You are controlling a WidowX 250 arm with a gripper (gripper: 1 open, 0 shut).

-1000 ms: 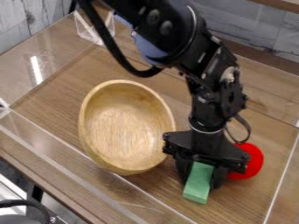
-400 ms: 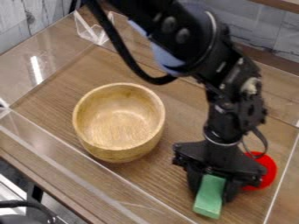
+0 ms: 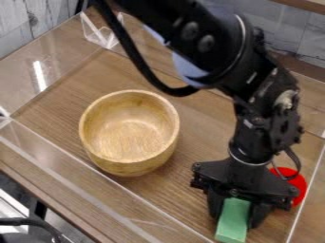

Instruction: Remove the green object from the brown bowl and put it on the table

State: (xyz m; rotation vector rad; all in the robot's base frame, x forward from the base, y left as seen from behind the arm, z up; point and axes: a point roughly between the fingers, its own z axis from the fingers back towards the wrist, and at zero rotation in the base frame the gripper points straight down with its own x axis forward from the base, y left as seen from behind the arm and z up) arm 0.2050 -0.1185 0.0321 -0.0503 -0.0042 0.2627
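Green block [image 3: 233, 222] clamped in gripper [image 3: 234, 196], clear of bowl [image 3: 128, 133]; place step. Next: lower to table [image 3: 57, 105], release.

The widest free way in is the bare tabletop [image 3: 70, 71] behind and to the left of the bowl [image 3: 129, 133] in the view, and the bowl's mouth is open from above. A strip of bare wood also runs between bowl and claw [image 3: 235, 204]. On the right, the ball [image 3: 290, 186] blocks the claw's side, and the clear wall [image 3: 89, 193] bars the near edge.
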